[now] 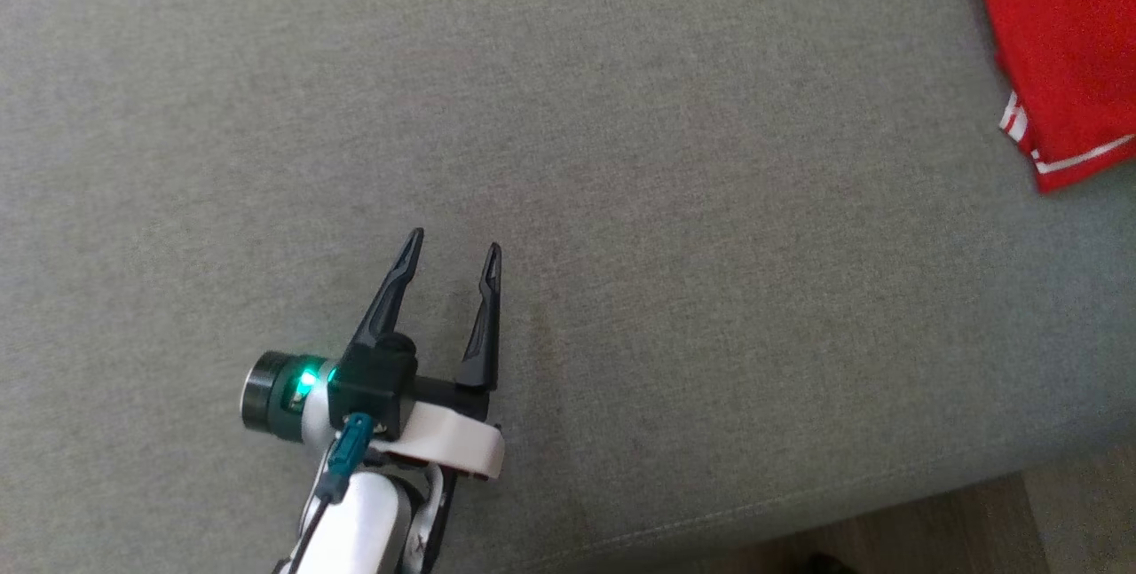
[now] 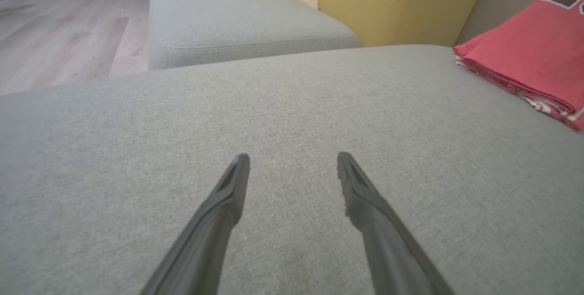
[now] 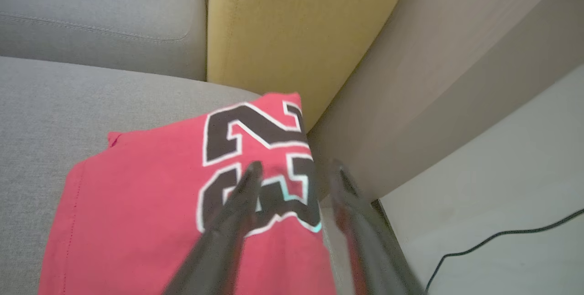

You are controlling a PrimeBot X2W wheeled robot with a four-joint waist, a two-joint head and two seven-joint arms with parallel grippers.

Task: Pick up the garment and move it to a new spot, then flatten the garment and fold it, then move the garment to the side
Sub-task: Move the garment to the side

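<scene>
Right wrist view: black numerals [image 3: 246, 126] on red garment [image 3: 137, 204] — right gripper [image 3: 295, 167] parted above, holding nothing. Head view: garment [image 1: 1065, 42] at 2 o'clock; left gripper [image 1: 454, 244] wide open, empty.

Head view: high up, looking steeply down on the grey sofa seat [image 1: 621, 157].
Left wrist view: low, skimming along that seat toward the yellow backrest [image 2: 374, 3].
Right wrist view: tight above the red jersey [image 3: 137, 204], angled down.
Shared: seat and jersey, all three.
</scene>
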